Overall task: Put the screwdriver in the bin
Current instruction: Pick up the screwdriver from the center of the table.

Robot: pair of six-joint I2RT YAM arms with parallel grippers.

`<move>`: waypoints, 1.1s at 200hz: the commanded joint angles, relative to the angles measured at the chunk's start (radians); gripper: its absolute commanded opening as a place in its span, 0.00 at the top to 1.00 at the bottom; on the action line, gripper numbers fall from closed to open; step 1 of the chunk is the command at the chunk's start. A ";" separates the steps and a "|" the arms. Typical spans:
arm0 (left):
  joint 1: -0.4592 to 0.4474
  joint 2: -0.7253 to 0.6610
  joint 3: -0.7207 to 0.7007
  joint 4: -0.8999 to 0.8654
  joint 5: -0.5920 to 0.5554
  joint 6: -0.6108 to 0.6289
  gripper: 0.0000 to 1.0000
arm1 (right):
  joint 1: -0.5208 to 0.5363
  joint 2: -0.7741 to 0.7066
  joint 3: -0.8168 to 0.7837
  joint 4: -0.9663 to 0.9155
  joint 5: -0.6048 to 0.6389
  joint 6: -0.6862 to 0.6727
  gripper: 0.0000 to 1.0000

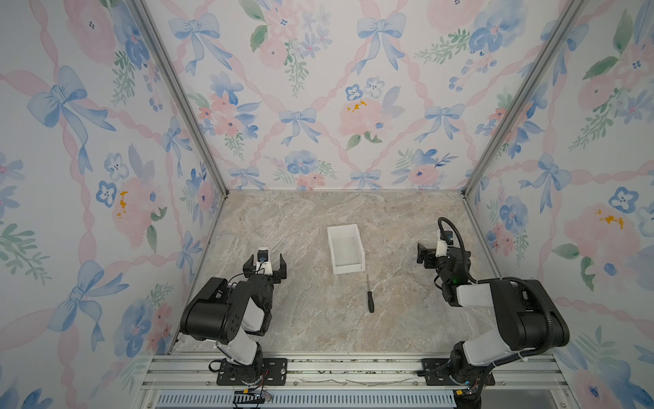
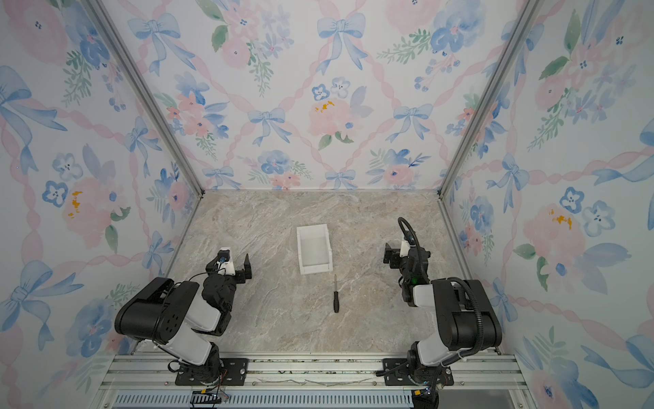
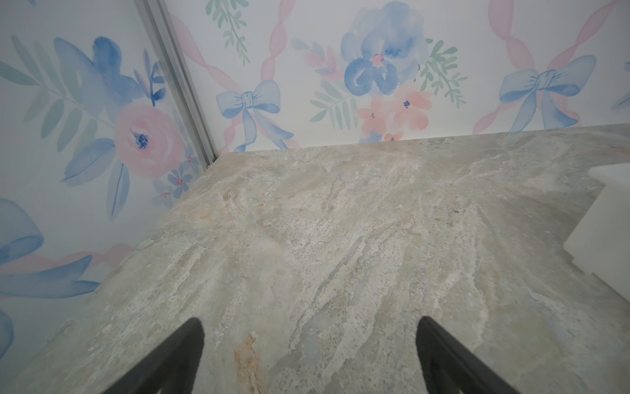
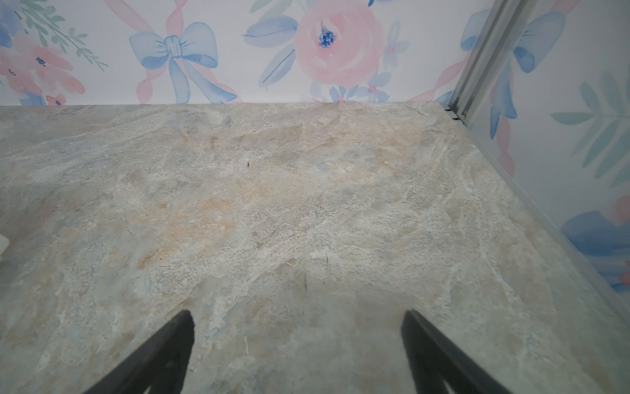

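Note:
The screwdriver [image 1: 369, 295] [image 2: 336, 295], black-handled with a thin grey shaft, lies flat on the marble tabletop just in front of the bin, shaft tip toward it. The white open-top bin [image 1: 348, 270] [image 2: 316, 269] stands mid-table with nothing showing inside. My left gripper [image 1: 265, 261] [image 2: 230, 262] [image 3: 308, 327] is open over bare table, left of the bin, whose side [image 3: 606, 221] shows in the left wrist view. My right gripper [image 1: 426, 253] [image 2: 391, 253] [image 4: 296, 320] is open and holds nothing, right of the bin. Neither wrist view shows the screwdriver.
Flowered walls close the table [image 1: 300, 318] on the left, back and right, with metal corner posts [image 1: 177, 95] [image 1: 513, 102]. An aluminium rail [image 1: 354, 371] carrying both arm bases runs along the front edge. Bare marble surrounds the bin and the screwdriver.

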 commanded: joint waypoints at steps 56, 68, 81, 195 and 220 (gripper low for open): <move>0.102 -0.030 0.107 -0.201 0.159 -0.051 0.02 | -0.005 0.000 0.013 -0.009 -0.012 -0.004 0.03; 0.102 -0.030 0.105 -0.201 0.159 -0.050 0.02 | -0.005 0.000 0.013 -0.009 -0.011 -0.004 0.03; 0.101 -0.030 0.107 -0.201 0.158 -0.049 0.02 | -0.007 0.000 0.014 -0.009 -0.014 -0.004 0.03; 0.105 -0.125 0.215 -0.459 0.210 -0.029 0.02 | 0.328 -0.312 0.468 -1.110 0.112 0.218 0.03; 0.105 -0.151 0.459 -0.963 0.280 0.017 0.02 | 0.500 -0.367 0.425 -1.188 0.146 0.308 0.03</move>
